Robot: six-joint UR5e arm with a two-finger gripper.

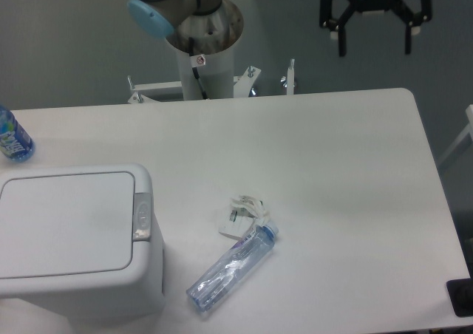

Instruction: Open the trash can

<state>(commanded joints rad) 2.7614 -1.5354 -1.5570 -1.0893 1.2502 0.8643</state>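
The trash can (74,238) is a big white boxy bin at the table's front left corner. Its flat lid (66,223) lies closed, and the small grey push-button latch (141,216) sits on its right edge. My gripper (374,46) hangs high at the upper right, beyond the table's far edge and far from the bin. Its two black fingers stand wide apart, open, with nothing between them.
A clear plastic bottle (233,266) lies on its side right of the bin, with a crumpled white label (242,216) just above it. A blue-labelled bottle (12,136) stands at the left edge. The arm's base column (203,53) rises behind the white table (332,164).
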